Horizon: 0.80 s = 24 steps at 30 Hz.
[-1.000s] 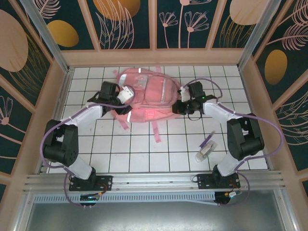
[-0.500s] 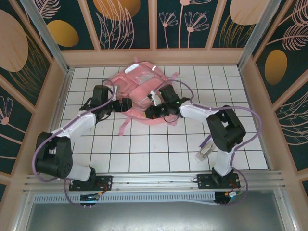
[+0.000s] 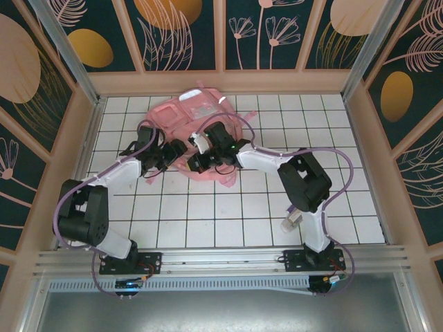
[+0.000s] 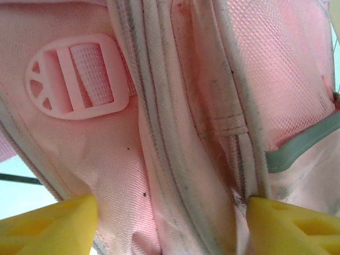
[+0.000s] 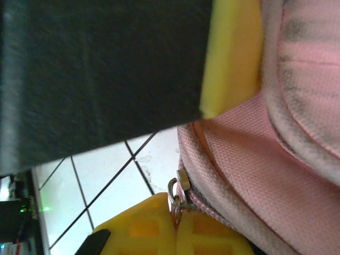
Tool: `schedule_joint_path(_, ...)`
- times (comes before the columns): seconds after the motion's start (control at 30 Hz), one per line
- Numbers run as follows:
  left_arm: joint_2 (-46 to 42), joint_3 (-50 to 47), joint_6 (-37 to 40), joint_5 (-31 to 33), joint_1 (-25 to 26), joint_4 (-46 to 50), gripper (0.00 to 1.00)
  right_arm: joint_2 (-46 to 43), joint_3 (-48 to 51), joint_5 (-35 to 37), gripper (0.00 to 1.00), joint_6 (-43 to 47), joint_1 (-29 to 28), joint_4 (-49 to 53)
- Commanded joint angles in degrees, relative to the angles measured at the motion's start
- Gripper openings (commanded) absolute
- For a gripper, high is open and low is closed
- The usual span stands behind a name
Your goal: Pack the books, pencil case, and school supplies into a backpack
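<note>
1. White tiles with dark grid lines cover the table (image 3: 208, 221). In the overhead view, the two arm bases sit along the bottom edge.
2. In the lower right of that view, a small whitish tube (image 3: 290, 223) lies on the tiles. It is just beside the right arm's upright section and well apart from the bag.
3. Both arms reach up the frame and meet at the near edge of the pink backpack (image 3: 187, 111). It lies bunched in the upper centre, close to the back wall.
4. In the left wrist view, the left gripper (image 4: 170, 236) is spread. Its yellow fingers (image 4: 48, 228) sit in the two bottom corners, with a ridge of pink fabric and a zipper seam between them. The finger at lower right touches the seam. A pink plastic buckle (image 4: 77, 74) lies flat on the fabric at upper left.
5. In the right wrist view, the right gripper (image 5: 176, 234) is closed at the bottom centre. Its yellow fingers press together on the small metal zipper pull (image 5: 178, 191) at the bag's edge. Pink mesh fabric covers the right side of the frame. The other gripper's dark body and one yellow pad take up the upper left.
</note>
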<state>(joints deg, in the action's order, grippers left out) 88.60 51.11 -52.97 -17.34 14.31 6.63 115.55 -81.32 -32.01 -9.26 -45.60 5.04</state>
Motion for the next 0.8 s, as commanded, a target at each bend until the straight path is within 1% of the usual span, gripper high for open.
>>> schedule_joint_path(0.0,2.4,2.1,-5.6,3.7,0.1,-3.6,0.52,0.9,-3.8,0.4,0.0,2.9,-2.6,1.8)
schedule_joint_path(0.1,2.8,3.2,-2.6,8.0,0.1,-1.7,0.21,-0.7,-2.0,3.8,0.0,0.1,-1.5,2.5)
schedule_joint_path(0.13,2.9,3.6,-1.0,9.5,0.1,-0.7,0.13,-1.3,-1.3,4.3,0.0,-1.3,-0.6,3.2)
schedule_joint_path(0.2,2.7,4.3,2.5,12.4,0.0,1.1,0.0,-2.7,0.5,3.0,0.0,-4.6,2.4,5.6)
schedule_joint_path(0.27,2.5,4.3,5.4,14.7,0.0,1.8,0.0,-4.8,3.7,0.2,0.0,-7.8,5.9,6.0)
schedule_joint_path(0.37,2.4,4.3,9.3,15.8,-0.2,1.7,0.0,-8.2,9.1,-3.3,0.0,-11.6,12.0,6.5)
schedule_joint_path(0.47,2.4,4.3,13.0,15.8,-0.2,1.6,0.0,-9.1,12.4,-3.0,0.0,-11.2,17.9,8.6)
schedule_joint_path(0.57,2.2,4.3,18.5,14.5,-0.3,1.6,0.0,-7.6,12.0,-0.7,0.0,-8.6,22.4,11.2)
schedule_joint_path(0.67,2.8,8.0,25.6,11.7,-0.7,3.1,0.0,-6.4,10.2,3.0,0.0,-5.5,23.8,11.8)
schedule_joint_path(0.77,4.5,10.8,27.5,14.3,-2.6,5.1,0.0,-6.3,8.2,2.6,0.0,-2.5,22.6,12.4)
